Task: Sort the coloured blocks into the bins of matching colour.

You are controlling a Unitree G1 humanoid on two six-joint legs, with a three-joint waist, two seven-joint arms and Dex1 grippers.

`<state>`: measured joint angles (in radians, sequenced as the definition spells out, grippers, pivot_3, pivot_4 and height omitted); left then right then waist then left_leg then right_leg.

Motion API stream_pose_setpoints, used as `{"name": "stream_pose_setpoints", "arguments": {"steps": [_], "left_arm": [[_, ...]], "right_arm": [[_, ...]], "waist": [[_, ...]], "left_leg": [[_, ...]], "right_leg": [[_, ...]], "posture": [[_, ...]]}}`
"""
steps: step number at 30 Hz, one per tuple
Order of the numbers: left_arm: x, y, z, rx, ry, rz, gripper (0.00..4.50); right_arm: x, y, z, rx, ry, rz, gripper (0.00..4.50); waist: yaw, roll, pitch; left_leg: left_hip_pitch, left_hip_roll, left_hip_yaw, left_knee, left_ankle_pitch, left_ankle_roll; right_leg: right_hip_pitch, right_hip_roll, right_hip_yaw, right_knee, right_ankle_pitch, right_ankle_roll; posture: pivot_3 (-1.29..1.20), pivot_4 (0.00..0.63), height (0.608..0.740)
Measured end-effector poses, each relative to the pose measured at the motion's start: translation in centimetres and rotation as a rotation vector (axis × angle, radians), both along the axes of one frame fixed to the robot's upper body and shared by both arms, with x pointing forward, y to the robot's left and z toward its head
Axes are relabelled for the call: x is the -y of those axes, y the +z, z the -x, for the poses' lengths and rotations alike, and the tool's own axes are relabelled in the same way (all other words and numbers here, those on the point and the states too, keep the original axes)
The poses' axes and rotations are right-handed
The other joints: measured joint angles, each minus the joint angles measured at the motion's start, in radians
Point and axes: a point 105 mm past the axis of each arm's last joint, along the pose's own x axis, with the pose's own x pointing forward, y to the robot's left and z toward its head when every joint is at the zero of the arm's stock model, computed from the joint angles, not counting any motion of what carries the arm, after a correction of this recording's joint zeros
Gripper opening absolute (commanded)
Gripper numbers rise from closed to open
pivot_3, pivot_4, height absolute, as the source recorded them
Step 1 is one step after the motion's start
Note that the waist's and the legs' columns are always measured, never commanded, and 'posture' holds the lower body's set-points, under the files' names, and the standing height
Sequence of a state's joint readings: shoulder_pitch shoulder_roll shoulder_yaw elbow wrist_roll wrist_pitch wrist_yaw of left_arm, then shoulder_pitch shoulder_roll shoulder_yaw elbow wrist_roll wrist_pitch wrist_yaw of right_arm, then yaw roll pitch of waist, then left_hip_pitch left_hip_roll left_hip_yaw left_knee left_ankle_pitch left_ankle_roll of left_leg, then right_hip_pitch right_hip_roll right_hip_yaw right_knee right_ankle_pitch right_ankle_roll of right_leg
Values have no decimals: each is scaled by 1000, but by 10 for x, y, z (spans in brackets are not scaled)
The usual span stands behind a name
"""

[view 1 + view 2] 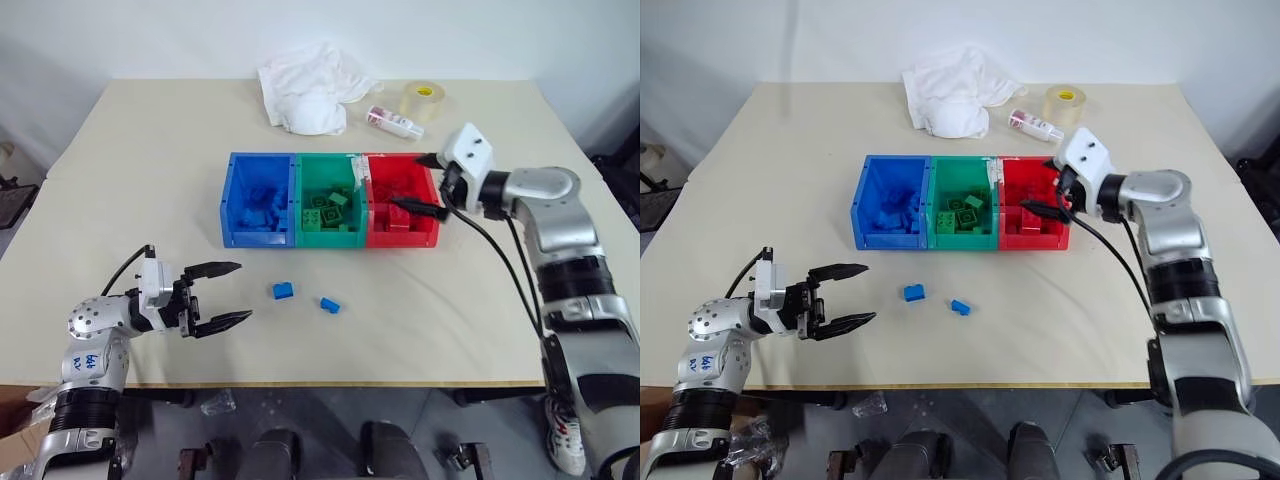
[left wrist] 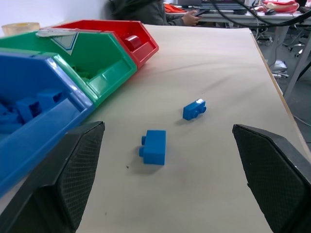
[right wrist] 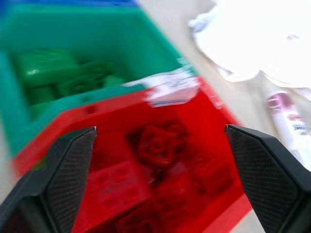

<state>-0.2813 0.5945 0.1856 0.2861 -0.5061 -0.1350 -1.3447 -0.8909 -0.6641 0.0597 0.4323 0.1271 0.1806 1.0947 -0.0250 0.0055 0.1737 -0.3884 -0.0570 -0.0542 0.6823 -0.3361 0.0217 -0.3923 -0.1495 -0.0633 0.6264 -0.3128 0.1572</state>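
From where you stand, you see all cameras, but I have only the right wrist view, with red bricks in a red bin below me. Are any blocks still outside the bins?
Observer: Yes. Two blue blocks lie on the table in front of the bins: the larger blue block and the smaller blue block.
Operator: Is the left gripper holding one of them?
Observer: No. The left gripper is open and empty, beside the larger one, apart from it.
Operator: Which bin do they belong in?
Observer: The blue bin, at the far end of the row from the red bin under your right gripper.
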Motion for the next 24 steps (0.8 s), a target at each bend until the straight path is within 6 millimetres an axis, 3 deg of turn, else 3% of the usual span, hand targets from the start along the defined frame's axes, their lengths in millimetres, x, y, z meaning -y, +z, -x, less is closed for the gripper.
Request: {"name": "stream_pose_setpoints", "arguments": {"steps": [6,11,13,18,22,24], "left_arm": [[2,1,-2,7,-15,-1,4500],[-1,-3,-2,-10,-19,-2,4500],[-2,-3,-1,-12,-20,-5,4500],[-1,-3,0,-9,-30,-7,4500],[-1,-2,-1,-4,-32,-8,4500],[0,-2,-1,-3,-33,-9,4500]], "right_arm": [[32,-30,67,-178,115,49,4453],[81,-48,107,-299,20,122,4453],[87,-52,114,-324,4,127,4453],[71,-42,116,-293,39,122,4453],[34,-44,114,-284,131,84,4453],[4,-52,111,-292,202,32,4453]], "waist": [[10,0,0],[24,0,0],[22,0,0],[22,0,0],[23,0,0],[23,-1,0]], "left_leg": [[-1,0,1,0,0,0],[0,1,4,0,0,0],[1,1,6,1,0,0],[2,3,8,1,0,0],[2,3,7,1,0,0],[2,3,6,1,0,0]], "right_leg": [[0,0,0,-1,0,0],[1,0,0,-1,0,0],[1,0,1,-2,0,0],[1,0,2,-2,0,0],[1,0,1,-2,0,0],[1,0,1,-2,0,0]], "posture": [[0,150,740],[0,150,740],[0,150,740],[0,150,740],[0,150,740],[0,150,740]]}}
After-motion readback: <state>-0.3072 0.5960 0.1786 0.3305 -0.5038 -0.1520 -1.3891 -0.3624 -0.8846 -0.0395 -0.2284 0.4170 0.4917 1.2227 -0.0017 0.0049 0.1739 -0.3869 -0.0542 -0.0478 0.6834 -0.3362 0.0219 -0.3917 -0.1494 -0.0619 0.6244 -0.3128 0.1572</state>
